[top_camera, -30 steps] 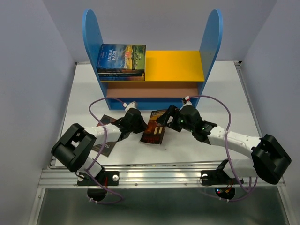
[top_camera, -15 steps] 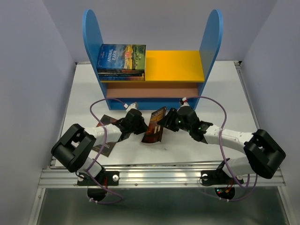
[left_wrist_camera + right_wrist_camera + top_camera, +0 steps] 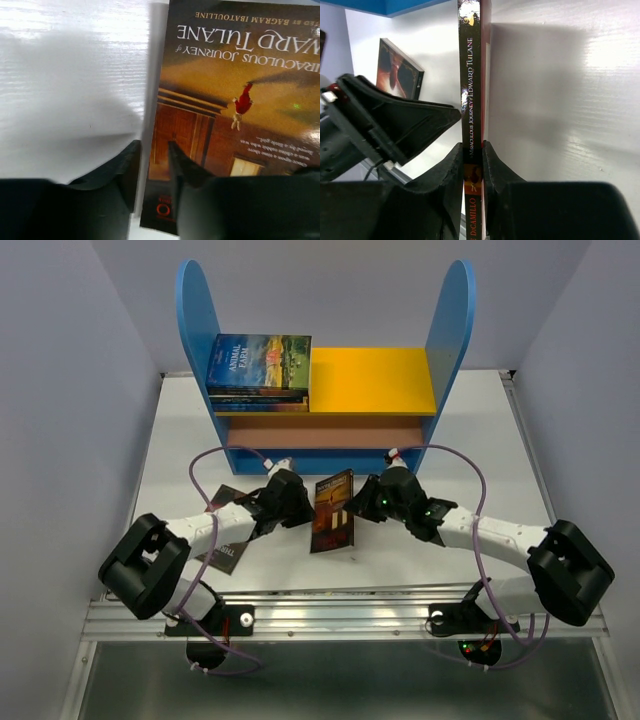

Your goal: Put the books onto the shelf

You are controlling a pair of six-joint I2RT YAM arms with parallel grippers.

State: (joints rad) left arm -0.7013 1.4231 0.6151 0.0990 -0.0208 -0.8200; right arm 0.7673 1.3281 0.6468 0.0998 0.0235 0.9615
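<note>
A dark orange-brown book (image 3: 332, 512) stands tilted up off the table in front of the shelf (image 3: 196, 320), held by my right gripper. In the right wrist view my right gripper (image 3: 471, 145) is shut on its spine (image 3: 470, 75), a finger flat against each side. My left gripper (image 3: 303, 505) is opening around the opposite edge. In the left wrist view its narrow jaws (image 3: 152, 145) straddle that edge of the cover (image 3: 235, 100), with one finger over the picture side. A stack of books (image 3: 258, 368) lies on the yellow top board at the left.
Another dark book (image 3: 226, 552) lies flat on the table under my left arm, and shows as a brown cover (image 3: 400, 70) in the right wrist view. The shelf's blue base (image 3: 395, 5) is just beyond the held book. Grey walls close in both sides.
My right gripper has closed from wide open onto the book's spine. The book has tipped from leaning at a slant to standing more upright. The left gripper has stayed at its edge.
</note>
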